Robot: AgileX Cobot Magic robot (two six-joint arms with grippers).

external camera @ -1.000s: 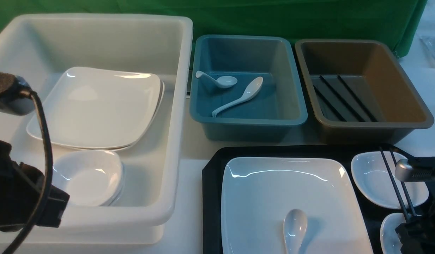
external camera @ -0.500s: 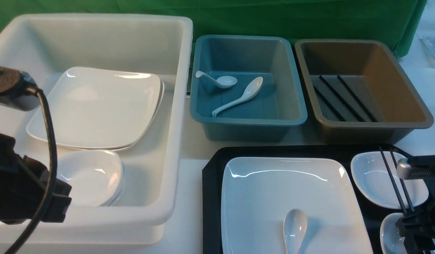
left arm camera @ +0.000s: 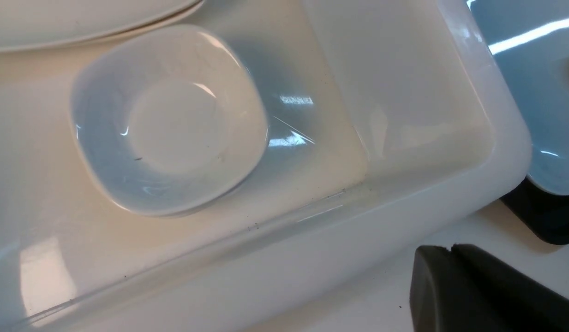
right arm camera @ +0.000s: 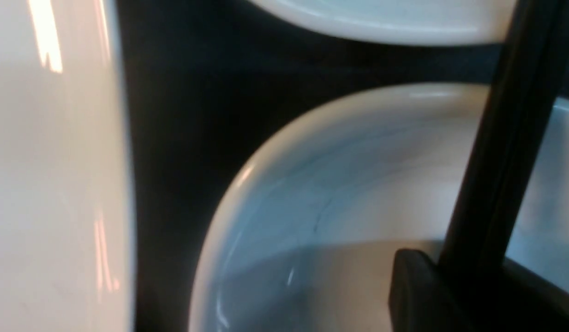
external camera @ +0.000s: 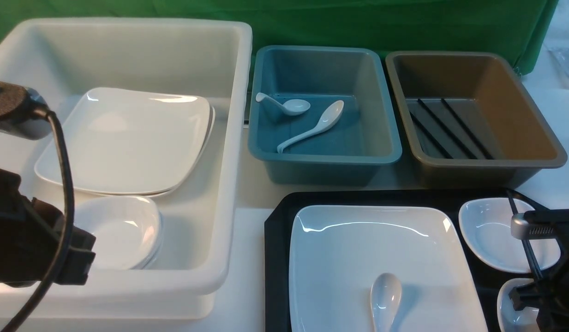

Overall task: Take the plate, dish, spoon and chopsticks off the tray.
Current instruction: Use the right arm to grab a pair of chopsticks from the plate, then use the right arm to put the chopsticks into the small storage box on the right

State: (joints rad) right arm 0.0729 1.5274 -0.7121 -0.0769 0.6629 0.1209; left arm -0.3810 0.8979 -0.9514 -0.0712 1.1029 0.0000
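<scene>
On the black tray (external camera: 277, 240) sit the square plate (external camera: 358, 249), a small dish (external camera: 487, 235) beside it, and the soup spoon (external camera: 386, 295) on the plate. The right gripper (external camera: 540, 288) pinches the chopsticks (right arm camera: 510, 138) propped across the dish, likely to lift them out. The left gripper (left arm camera: 450, 258) hangs closed and empty.

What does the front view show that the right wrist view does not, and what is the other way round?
Only the front view shows the white tub, the blue tub, the brown tub, and the spoon lying on the plate. Only the right wrist view shows, close up, the chopsticks running down against one dark finger pad. Both views show the plate, the black tray, the chopsticks, and the small dishes beside the plate.
</scene>
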